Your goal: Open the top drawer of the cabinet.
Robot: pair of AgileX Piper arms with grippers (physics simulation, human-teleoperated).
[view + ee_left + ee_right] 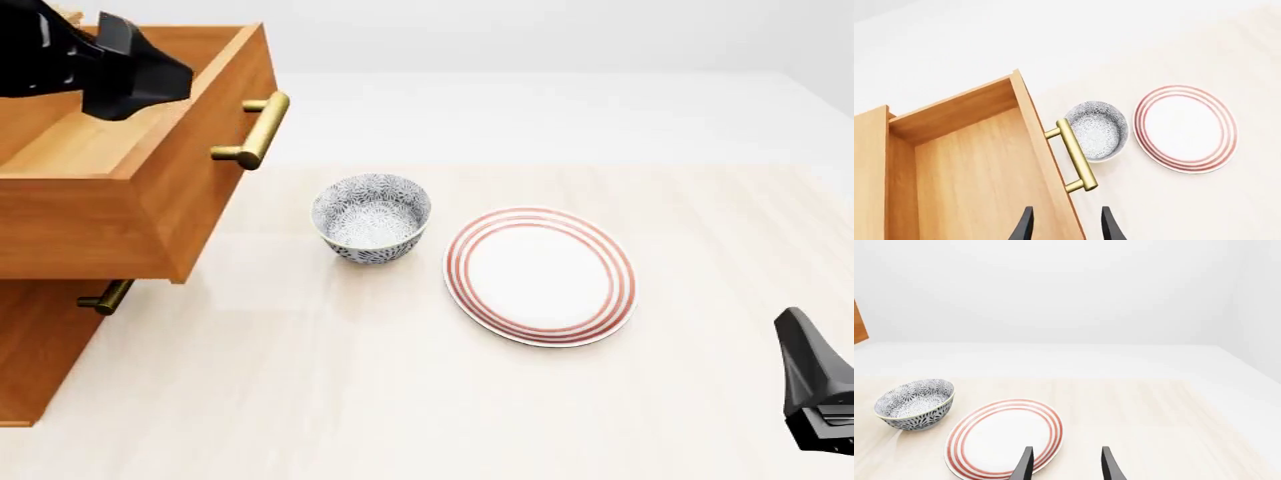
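We see the top drawer (127,170) pulled well out of the cabinet (34,350), above the worktop (334,380); our left hand (1066,227), open, hovers over its front edge; retreat seems next.

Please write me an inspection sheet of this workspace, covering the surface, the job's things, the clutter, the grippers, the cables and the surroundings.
Surface: pale wooden table, bare between the items.
Job's things: tall orange-brown wooden cabinet at the left; its top drawer is pulled well out, the plain wood inside showing nothing, brass bar handle free.
Clutter: blue-patterned ceramic bowl, upright, beside a white plate with red rings; apart from each other.
Grippers: left gripper open above the drawer's front edge, holding nothing; right gripper open, at the table's right front corner, well clear of the plate.
Cables: nothing seen.
Surroundings: plain white floor and backdrop.
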